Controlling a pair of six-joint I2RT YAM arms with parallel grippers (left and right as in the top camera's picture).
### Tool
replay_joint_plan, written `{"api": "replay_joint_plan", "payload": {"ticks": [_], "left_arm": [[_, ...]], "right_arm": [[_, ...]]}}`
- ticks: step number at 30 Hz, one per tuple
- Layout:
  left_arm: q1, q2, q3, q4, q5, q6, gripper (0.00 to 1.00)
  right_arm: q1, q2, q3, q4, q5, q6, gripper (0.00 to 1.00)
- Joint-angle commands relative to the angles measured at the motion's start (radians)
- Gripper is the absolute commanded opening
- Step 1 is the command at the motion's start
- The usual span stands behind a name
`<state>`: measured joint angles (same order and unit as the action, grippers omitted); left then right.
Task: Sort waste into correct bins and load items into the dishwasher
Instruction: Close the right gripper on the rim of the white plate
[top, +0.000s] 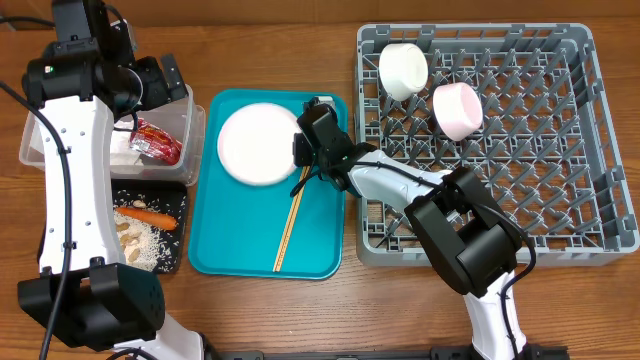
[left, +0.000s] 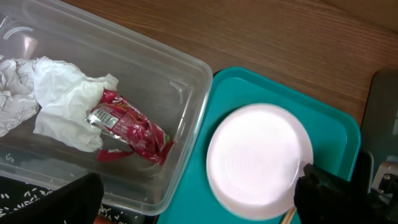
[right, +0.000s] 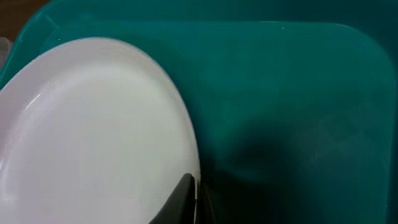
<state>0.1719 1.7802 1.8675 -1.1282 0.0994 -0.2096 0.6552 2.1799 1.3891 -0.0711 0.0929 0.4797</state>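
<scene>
The white round plate (top: 250, 140) lies on the teal tray (top: 220, 240). My right gripper (top: 303, 160) is shut on the plate's right rim, and the right wrist view shows its fingers (right: 196, 196) pinching the plate's edge (right: 93, 124). Wooden chopsticks (top: 290, 225) lie on the tray below it. My left gripper (top: 165, 85) hovers open and empty above the clear tub (top: 195, 130). The tub (left: 186, 68) holds the crumpled napkin (left: 62, 99) and the red wrapper (left: 130, 127). The black tray (top: 178, 200) holds the carrot (top: 150, 215), peanuts and rice.
The grey dish rack (top: 480, 235) stands at the right, with a white bowl (top: 403, 70) and a pink bowl (top: 457, 110) near its back left. My right arm reaches across the rack's left wall to the teal tray.
</scene>
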Motion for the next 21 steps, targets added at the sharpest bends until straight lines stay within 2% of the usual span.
{"api": "replay_joint_plan", "payload": {"ticks": [1,15,21], "left_arm": [[-0.002,-0.021,0.019,0.003,-0.010,-0.007,1.00],[-0.002,-0.021,0.019,0.003,-0.010,-0.007,1.00],[-0.002,-0.021,0.019,0.003,-0.010,-0.007,1.00]], "right_arm": [[0.000,0.009,0.004,0.008,-0.005,0.001,0.04],[0.000,0.002,0.028,0.085,-0.005,0.023,0.04],[-0.002,-0.082,0.040,0.084,-0.005,0.022,0.04]]}}
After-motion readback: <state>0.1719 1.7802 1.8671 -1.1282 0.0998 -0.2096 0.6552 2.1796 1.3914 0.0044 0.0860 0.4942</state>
